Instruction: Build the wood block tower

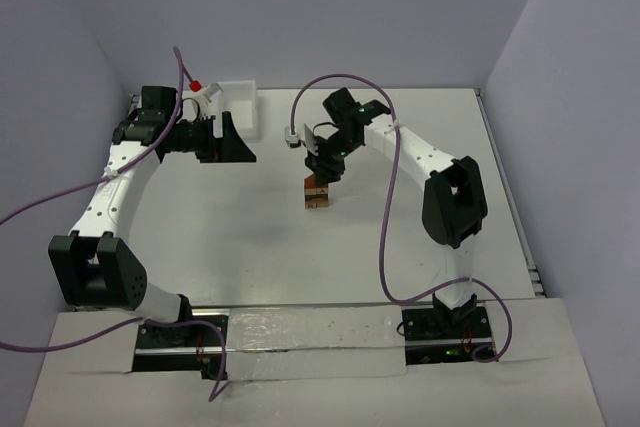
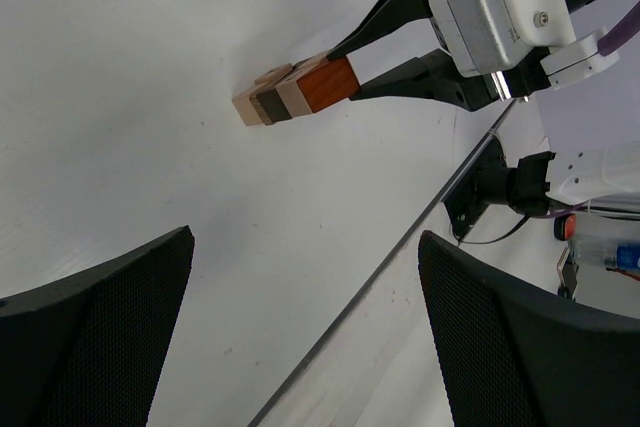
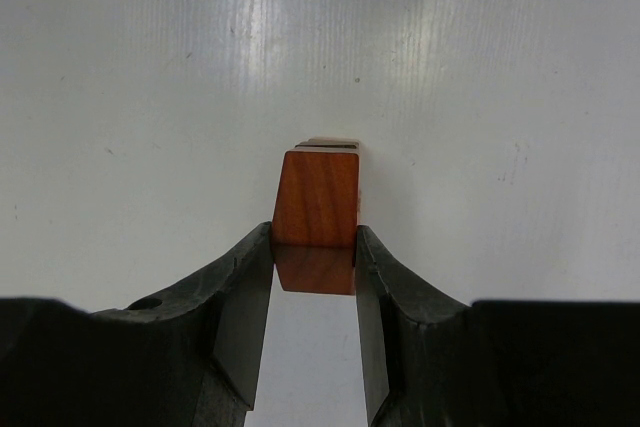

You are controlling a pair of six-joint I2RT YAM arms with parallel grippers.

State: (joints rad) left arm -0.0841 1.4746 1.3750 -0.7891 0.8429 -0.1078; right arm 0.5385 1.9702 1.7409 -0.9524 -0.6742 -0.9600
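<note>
Top external view: near the middle of the desk (image 1: 430,147), one short tower (image 1: 317,197) of small wooden blocks, upright, directly beneath the right gripper (image 1: 322,177). Composition, read from the left wrist view: light tan at the base, dark brown next, light tan again, reddish-brown block (image 2: 327,84) uppermost and seemingly touching the tan one under it. Right gripper: narrowed onto two opposite side faces of the reddish-brown block, pinched at the upper part, leaving the lower part and the seam with the stack exposed. Approach from above at a slant, presumably to hold the block square over the pieces below. Right wrist view: block centred between the fingers, a sliver of pale block peeking past its far edge, hence fair but not perfect alignment, as a judgement only. Left gripper (image 1: 232,139): spread wide, holding nothing, parked at the far left of the desk just beside the white bin (image 1: 240,99), well apart from the tower. Probably held back to leave working room, camera aimed across at the stack. Stage, as a judgement: top block at the point of placement, release not yet made. Next requirement: gentle opening and a straight lift, no sideways drag. Risk: narrow stack, easily nudged or toppled by a finger catching the block on the way off.
</note>
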